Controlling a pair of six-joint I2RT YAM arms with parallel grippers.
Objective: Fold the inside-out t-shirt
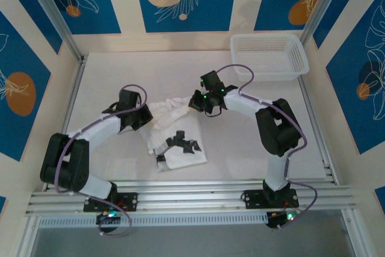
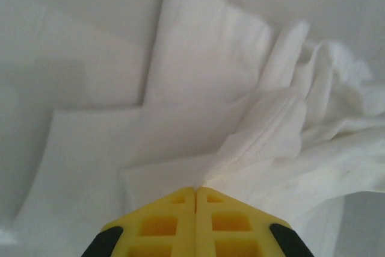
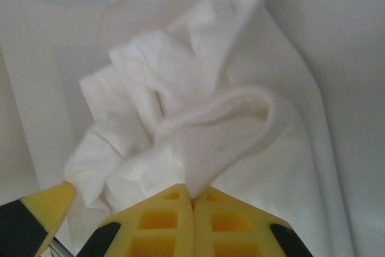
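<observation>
1 t-shirt (image 1: 171,112), pinched by left fingers (image 2: 129,227), right fingers (image 3: 123,228)

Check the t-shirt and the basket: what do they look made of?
t-shirt: soft matte white cloth, probably cotton knit; it wrinkles and drapes in loose folds. basket: rigid white plastic by the look; its fine mesh walls and rim keep a straight shape.

left gripper (image 2: 195,189) and right gripper (image 3: 192,186) cropped at bottom edge, t-shirt (image 1: 181,120) far edge mostly visible between both from above
</observation>
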